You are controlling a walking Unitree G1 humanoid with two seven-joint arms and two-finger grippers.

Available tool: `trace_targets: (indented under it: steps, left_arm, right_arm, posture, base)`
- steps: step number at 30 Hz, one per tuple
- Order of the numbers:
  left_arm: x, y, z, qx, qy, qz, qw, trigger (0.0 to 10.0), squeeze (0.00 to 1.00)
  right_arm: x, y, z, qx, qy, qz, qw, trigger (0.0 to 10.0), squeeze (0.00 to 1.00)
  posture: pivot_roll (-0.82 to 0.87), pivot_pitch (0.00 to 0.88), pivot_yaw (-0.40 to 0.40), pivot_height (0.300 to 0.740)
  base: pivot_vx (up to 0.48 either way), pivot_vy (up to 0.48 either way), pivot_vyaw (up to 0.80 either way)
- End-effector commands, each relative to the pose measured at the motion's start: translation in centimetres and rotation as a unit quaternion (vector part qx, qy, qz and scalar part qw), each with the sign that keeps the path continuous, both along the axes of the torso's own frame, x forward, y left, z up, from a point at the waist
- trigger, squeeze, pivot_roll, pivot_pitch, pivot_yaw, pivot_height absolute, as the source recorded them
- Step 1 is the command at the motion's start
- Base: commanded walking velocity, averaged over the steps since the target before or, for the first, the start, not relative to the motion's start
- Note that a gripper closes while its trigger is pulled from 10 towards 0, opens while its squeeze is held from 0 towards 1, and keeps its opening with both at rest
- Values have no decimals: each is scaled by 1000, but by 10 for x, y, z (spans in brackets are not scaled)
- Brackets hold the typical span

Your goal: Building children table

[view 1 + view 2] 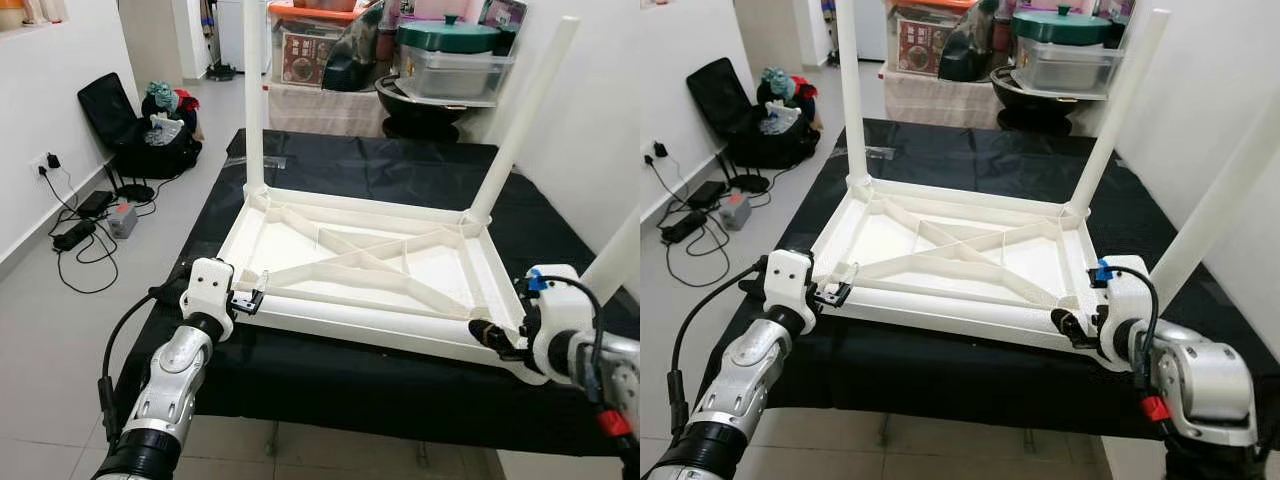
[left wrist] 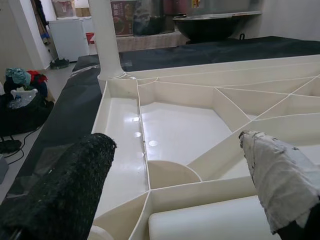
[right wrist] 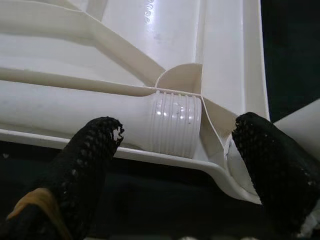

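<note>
1. Cream-white plastic all over: the upside-down children's table top [image 1: 360,265], ribbed underside up, lies on a black-covered work surface [image 1: 400,170], near its front edge.
2. Two white round legs stand upright in the far corner sockets, the far-left leg [image 1: 253,100] and the far-right leg [image 1: 525,120]. A third white leg [image 1: 1215,205] rises at the near right corner.
3. A loose white tube leg with a ribbed threaded end [image 3: 172,125] lies flat inside the table top, along its front rim.
4. The left gripper [image 1: 248,297] sits at the near left corner of the table top, jaws spread wide, one black finger [image 2: 65,185] and one worn whitish finger [image 2: 280,175] either side of the tube's end, holding nothing.
5. The right gripper [image 1: 1072,328] is at the near right corner, jaws apart, black fingers [image 3: 85,165] flanking the threaded end without touching it.
6. On the floor to the left: a black bag [image 1: 130,125] and cables [image 1: 80,235].
</note>
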State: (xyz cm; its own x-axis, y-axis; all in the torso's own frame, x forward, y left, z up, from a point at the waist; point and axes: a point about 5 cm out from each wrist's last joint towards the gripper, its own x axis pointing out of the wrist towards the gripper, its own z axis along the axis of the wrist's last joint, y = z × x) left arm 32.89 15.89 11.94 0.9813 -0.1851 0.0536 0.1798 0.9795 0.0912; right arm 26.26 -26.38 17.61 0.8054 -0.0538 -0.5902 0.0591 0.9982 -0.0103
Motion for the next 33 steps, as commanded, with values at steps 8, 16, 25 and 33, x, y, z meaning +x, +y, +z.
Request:
trace_targets:
  steps: [8,16,25,33]
  left_arm:
    - [3,4,2,6,-1,4,1000,10000,0]
    - [3,10,4,11,-3,9,1000,10000,0]
    - [3,13,5,18,-3,11,1000,10000,0]
    - [2,12,4,19,-2,9,1000,10000,0]
  right_arm:
    - [4,-2,-20,16,6,-41,999,10000,0]
    - [10,-8,-50,29,9,-75,997,10000,0]
    - [5,4,-79,104,37,-27,994,10000,0]
    - [0,23,-79,155,6,99,983,10000,0]
  posture:
    - [-36,0,-99,740]
    - [-7,0,-97,740]
    - [1,0,-93,740]
    - [4,0,-87,740]
  base:
    - [0,0,0]
    - [0,0,0]
    - [0,0,0]
    - [0,0,0]
